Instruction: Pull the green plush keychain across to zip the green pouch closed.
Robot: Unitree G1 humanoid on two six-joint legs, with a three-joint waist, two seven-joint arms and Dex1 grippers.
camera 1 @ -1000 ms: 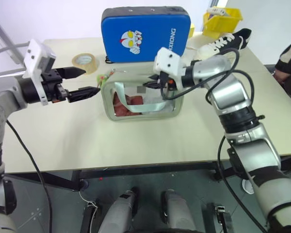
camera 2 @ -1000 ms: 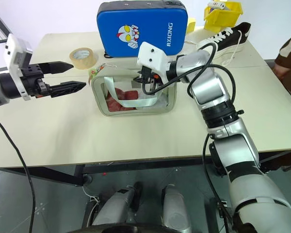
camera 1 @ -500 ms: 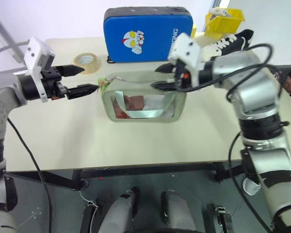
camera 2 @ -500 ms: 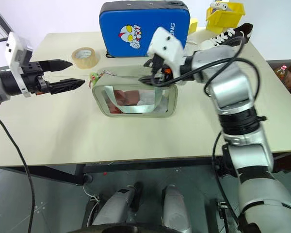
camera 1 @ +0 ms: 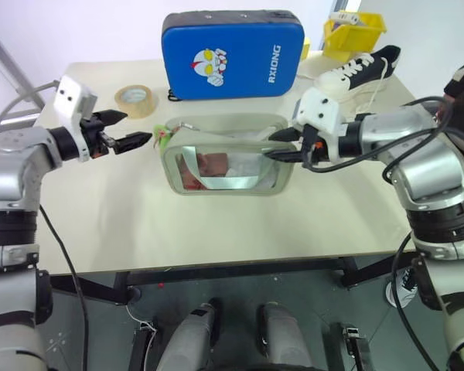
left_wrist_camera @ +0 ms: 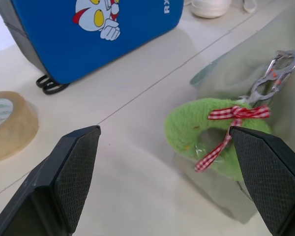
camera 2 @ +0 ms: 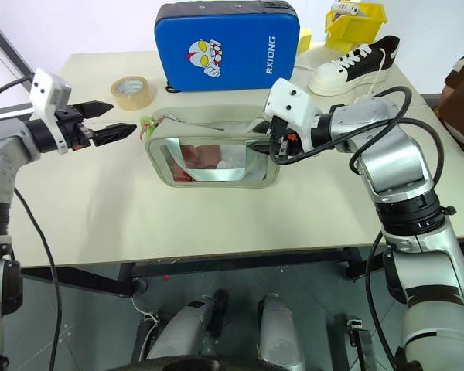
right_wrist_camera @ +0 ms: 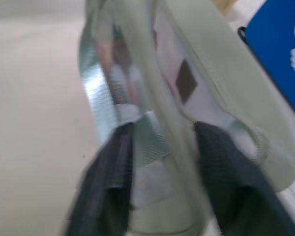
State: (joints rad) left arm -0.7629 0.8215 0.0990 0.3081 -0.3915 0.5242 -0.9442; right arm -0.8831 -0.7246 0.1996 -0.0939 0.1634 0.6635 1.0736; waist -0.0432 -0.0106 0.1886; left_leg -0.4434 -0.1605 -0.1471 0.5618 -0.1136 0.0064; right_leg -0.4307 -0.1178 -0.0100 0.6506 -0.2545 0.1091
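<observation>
Two grippers flank the green pouch (camera 1: 226,158), which stands upright near the middle of the pale table (camera 1: 216,224) with its clear window facing the near edge and red and white contents showing through. The left gripper (camera 1: 131,128) hovers just to the left of the pouch's left end with its two black fingers spread wide and nothing between them; in the left wrist view the green plush keychain (left_wrist_camera: 211,132), tied with a red-and-white checked ribbon and hung from a metal clip (left_wrist_camera: 273,78), lies between the line of the fingers but apart from both. The keychain sits at the pouch's upper left corner. The right gripper (camera 2: 267,141) is at the pouch's right end, and in the right wrist view its fingers (right_wrist_camera: 108,182) are closing on the pouch's front top edge, one on each side but not yet pinching it. Behind the pouch, at the far side of the table, stands a blue hard case (camera 1: 232,52) with a cartoon face, a tape roll (camera 1: 134,99) to its left and a black-and-white sneaker (camera 1: 356,68) to its right.
</observation>
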